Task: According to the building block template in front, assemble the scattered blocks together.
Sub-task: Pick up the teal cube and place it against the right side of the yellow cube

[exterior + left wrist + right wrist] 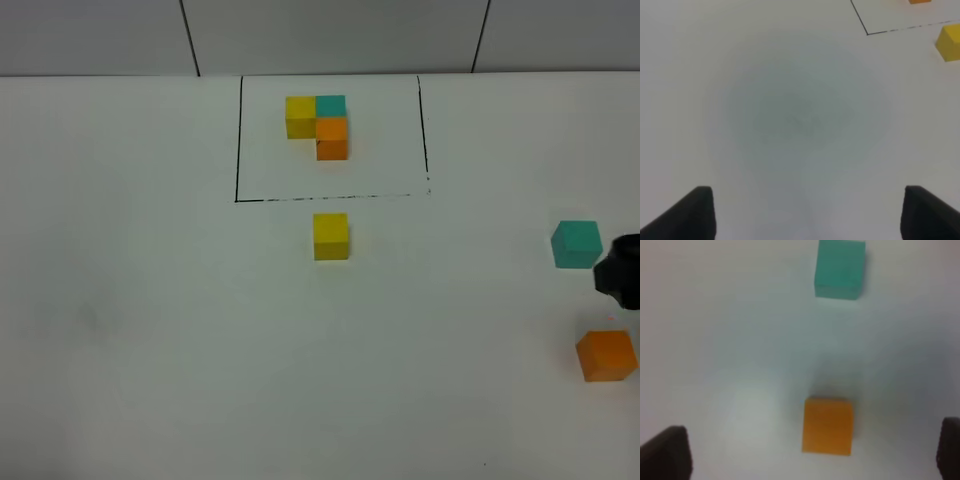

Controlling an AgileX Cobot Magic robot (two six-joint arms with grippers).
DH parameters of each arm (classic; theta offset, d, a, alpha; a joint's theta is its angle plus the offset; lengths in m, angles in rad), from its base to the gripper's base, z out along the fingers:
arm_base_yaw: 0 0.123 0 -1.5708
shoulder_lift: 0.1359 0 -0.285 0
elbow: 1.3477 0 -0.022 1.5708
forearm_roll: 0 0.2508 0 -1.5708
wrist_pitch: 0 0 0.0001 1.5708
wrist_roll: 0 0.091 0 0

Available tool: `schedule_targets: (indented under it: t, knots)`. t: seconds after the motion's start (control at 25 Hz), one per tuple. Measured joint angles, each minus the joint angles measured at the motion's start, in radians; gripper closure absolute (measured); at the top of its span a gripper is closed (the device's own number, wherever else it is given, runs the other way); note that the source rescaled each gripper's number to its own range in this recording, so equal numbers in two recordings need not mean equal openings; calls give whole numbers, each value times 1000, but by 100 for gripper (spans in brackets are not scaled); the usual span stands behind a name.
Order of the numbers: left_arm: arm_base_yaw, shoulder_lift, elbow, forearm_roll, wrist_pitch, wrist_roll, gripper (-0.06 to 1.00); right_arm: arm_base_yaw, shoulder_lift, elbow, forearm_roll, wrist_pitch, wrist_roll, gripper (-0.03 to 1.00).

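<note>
Yellow cube point(331, 236) sits just in front of template point(318, 125), outside its border; teal cube point(577, 244) and orange cube point(607, 355) well right of template. Left gripper point(812, 212), right gripper point(810, 450) — both spread wide, holding nothing.

A plain white tabletop point(150, 350) fills nearly everything I can see, matte and smooth. Along its far edge stands a pale grey wall point(330, 35) of flat panels, split by two thin dark seams point(190, 40) that lean slightly. Close up on the left side, a soft greyish patch point(800, 115) dims the tabletop.
</note>
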Motion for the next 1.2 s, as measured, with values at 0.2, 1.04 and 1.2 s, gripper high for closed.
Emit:
schedule_targets:
  t: [0.2, 1.04, 1.2]
  knots:
    - [0, 0, 0, 0, 0, 0, 19, 0, 302, -139, -2, -39, -17, -3]
    - [0, 0, 0, 0, 0, 0, 19, 73, 718, -415, -135, -53, 116, -3]
    - [0, 0, 0, 0, 0, 0, 19, 69, 756, -415, -135, -66, 112, -3]
